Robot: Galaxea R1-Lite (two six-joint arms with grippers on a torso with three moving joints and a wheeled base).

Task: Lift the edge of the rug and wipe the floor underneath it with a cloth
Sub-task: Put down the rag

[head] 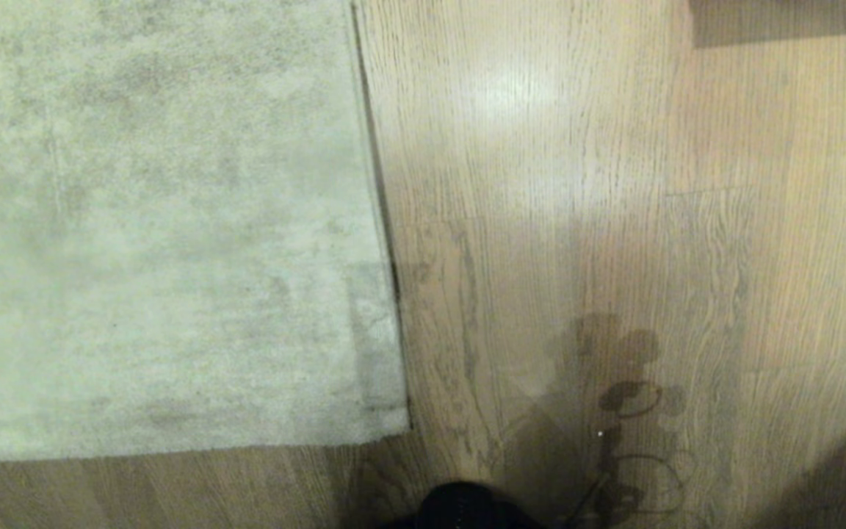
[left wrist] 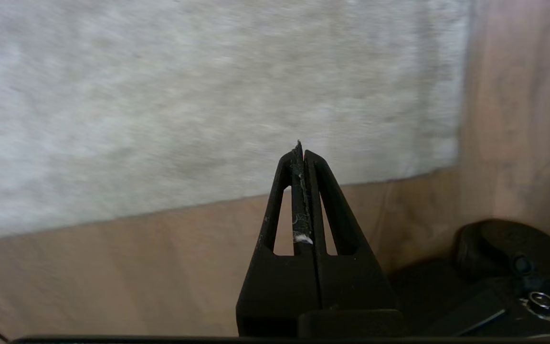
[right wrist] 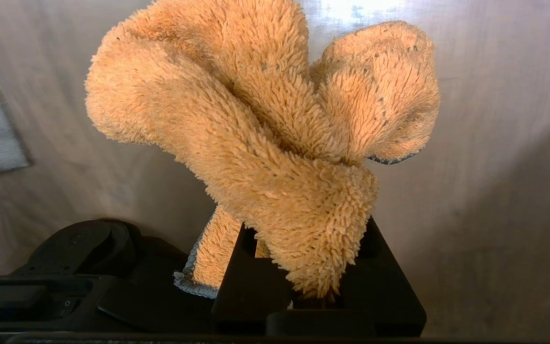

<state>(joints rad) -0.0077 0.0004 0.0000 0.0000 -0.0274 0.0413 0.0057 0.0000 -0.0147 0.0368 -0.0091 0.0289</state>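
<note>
Where the head camera looks down, the rug edge lies flat with thin dark trim on the glossy wood-grain floor. Left wrist: left gripper clenched empty above the mottled short pile. Right wrist: right gripper grasping the shaggy, bunched orange cloth above bare planks.

In the head view the floor lies bare from centre to right, giving a gripper wide room along the rug edge, which lies flat at frame centre, its corner at lower centre. A dark shape cuts into the upper right corner. The robot's black base blocks the bottom centre. In the right wrist view the bunched cloth fills the right gripper, covering its fingertips.
</note>
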